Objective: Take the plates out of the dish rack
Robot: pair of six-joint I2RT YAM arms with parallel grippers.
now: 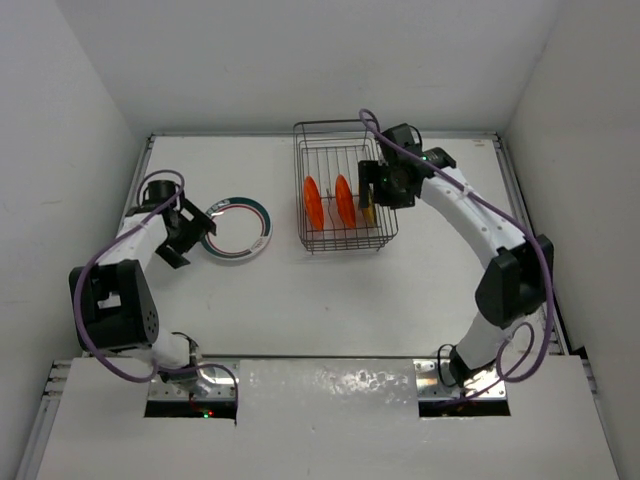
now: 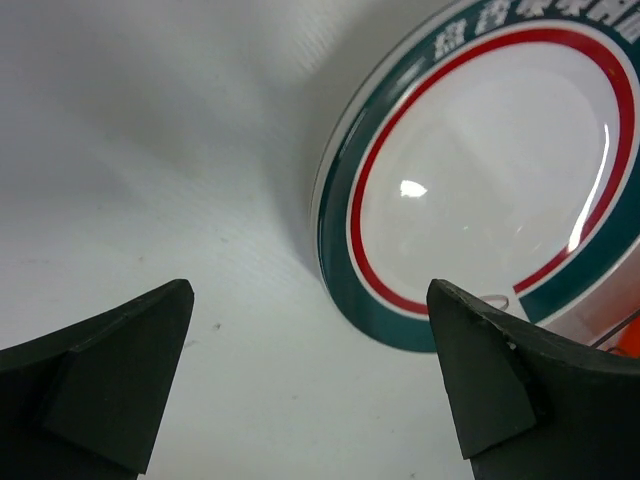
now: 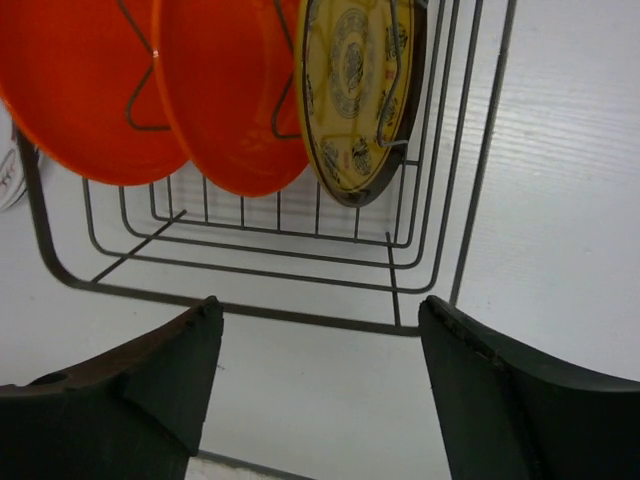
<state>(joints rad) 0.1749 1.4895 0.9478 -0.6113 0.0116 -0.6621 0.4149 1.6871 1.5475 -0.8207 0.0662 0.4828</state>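
Observation:
The dark wire dish rack (image 1: 340, 150) stands at the back centre. Two orange plates (image 1: 314, 203) (image 1: 345, 200) and a yellowish-brown plate (image 1: 368, 212) stand upright in it. My right gripper (image 1: 370, 188) hovers open and empty over the rack's right side, by the yellowish-brown plate. In the right wrist view the orange plates (image 3: 90, 90) (image 3: 235, 100) and the patterned yellowish-brown plate (image 3: 355, 90) stand beyond the open gripper (image 3: 320, 370). A white plate with teal and red rim rings (image 1: 238, 228) lies flat on the table. My left gripper (image 1: 190, 238) is open beside its left edge, not touching it (image 2: 310, 370).
White walls close in the table at the back and both sides. The rack's front wire (image 3: 300, 315) runs just ahead of my right fingers. The ringed plate (image 2: 480, 180) fills the upper right of the left wrist view.

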